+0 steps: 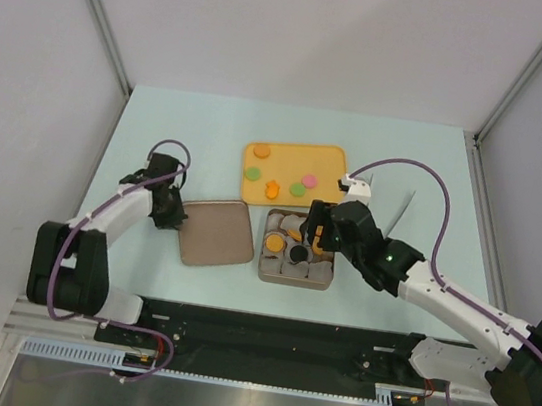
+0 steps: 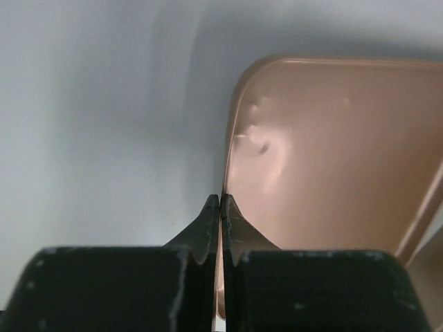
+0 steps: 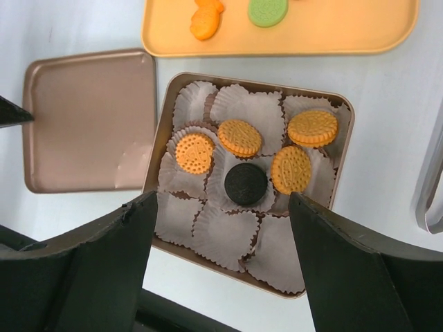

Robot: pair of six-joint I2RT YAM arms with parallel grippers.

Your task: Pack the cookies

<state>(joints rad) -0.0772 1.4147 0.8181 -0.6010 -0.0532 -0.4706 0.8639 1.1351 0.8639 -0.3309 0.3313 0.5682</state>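
- The left gripper [image 2: 220,202] has its jaws pressed together, tips at the left rim of the brown lid [image 1: 216,233].
- Just right of the lid, the tin [image 3: 344,131] holds four orange cookies [image 3: 239,137] and one black cookie [image 3: 246,183] in paper cups [image 3: 221,238].
- The right gripper [image 3: 223,199] hovers over the tin, jaws spread wide.
- Beyond the tin, the yellow tray [image 1: 328,155] carries loose cookies [image 1: 296,188]: orange, flower-shaped, green and pink.

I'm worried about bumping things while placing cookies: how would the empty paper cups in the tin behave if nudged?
Probably floppy and very light: the paper cups look thin, pleated and crumpled. They would likely crush or slide rather than resist. Packed edge to edge in the tin, they may hold each other in place; those under cookies seem pinned.
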